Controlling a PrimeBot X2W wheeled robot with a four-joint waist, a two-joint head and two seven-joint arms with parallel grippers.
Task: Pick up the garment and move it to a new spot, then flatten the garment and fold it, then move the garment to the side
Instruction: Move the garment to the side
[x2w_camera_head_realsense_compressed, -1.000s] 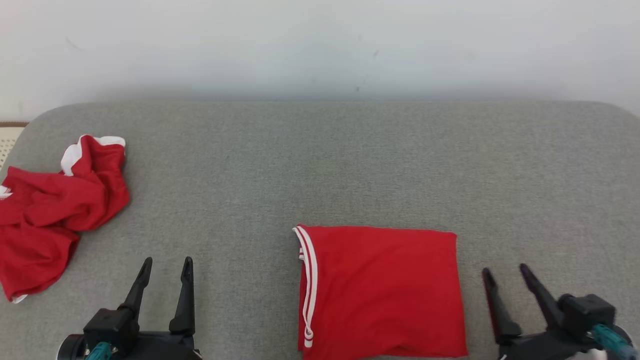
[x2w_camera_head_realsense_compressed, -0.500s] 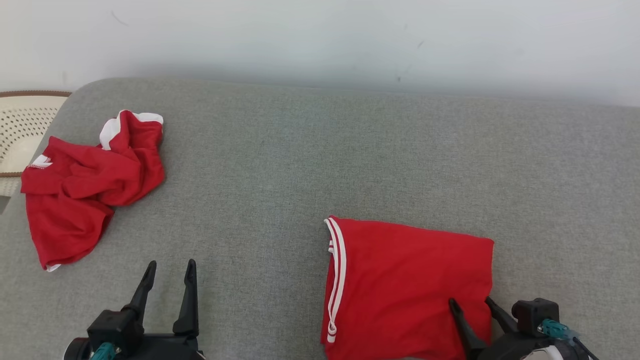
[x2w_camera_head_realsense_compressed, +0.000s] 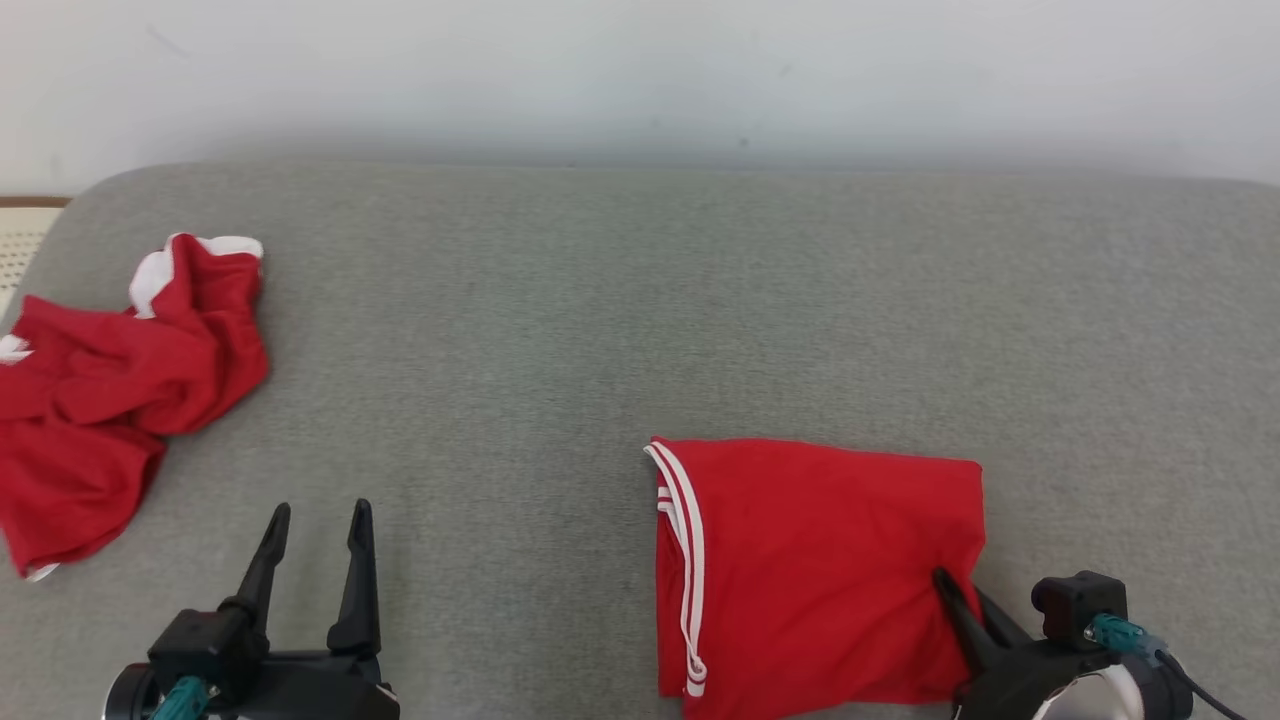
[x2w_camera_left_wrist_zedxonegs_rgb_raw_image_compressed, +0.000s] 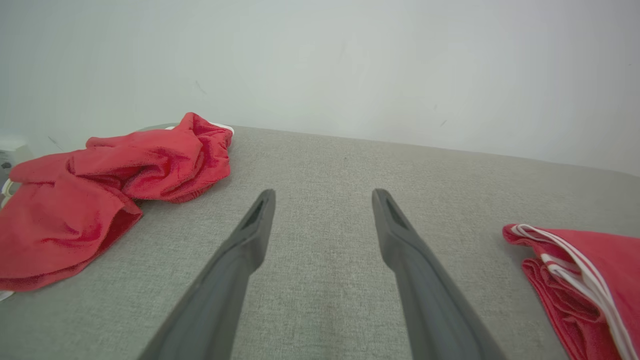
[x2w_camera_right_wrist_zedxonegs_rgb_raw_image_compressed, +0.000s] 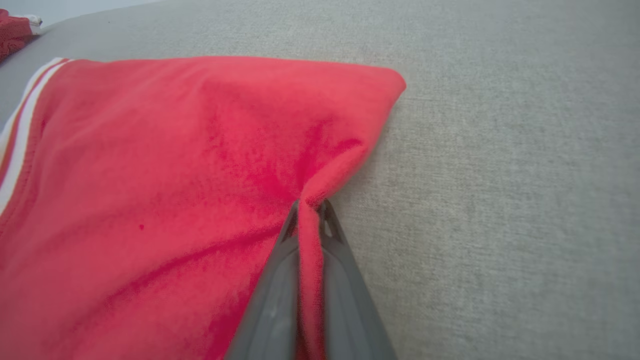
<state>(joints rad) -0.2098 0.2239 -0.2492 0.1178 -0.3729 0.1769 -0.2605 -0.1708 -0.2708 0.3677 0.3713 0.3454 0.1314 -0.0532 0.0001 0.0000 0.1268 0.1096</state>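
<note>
Folded garment (x2w_camera_head_realsense_compressed: 815, 570): red, white stripes down its left edge, lying flat as a rough square at the near right of the grey padded surface (x2w_camera_head_realsense_compressed: 600, 300). Fold looks done, so I judge we're on the last step: moving it to the side.

Right end effector (x2w_camera_head_realsense_compressed: 958, 588): clamped on the garment's right edge, around mid-height. In the right wrist view the 2 fingers are together with a ridge of red cloth pinched between them, and creases run from the pinch into the panel. The rest of the garment lies on the surface, not lifted.

Left end effector (x2w_camera_head_realsense_compressed: 321, 506): fingers apart, holding nothing, hovering over bare surface well to the left of the garment.

Crumpled red garment (x2w_camera_head_realsense_compressed: 110, 390): heaped at the far left edge, well apart from the folded one. Not part of this step, I think.

Next move, as I see it: carry or drag the folded piece sideways toward the open area on the right. Only 1 pinch point, and I can't tell how many layers it holds, so a low, slow pull seems safer than a high lift, or the fold may open. The left end effector is free to support the striped edge if needed.
</note>
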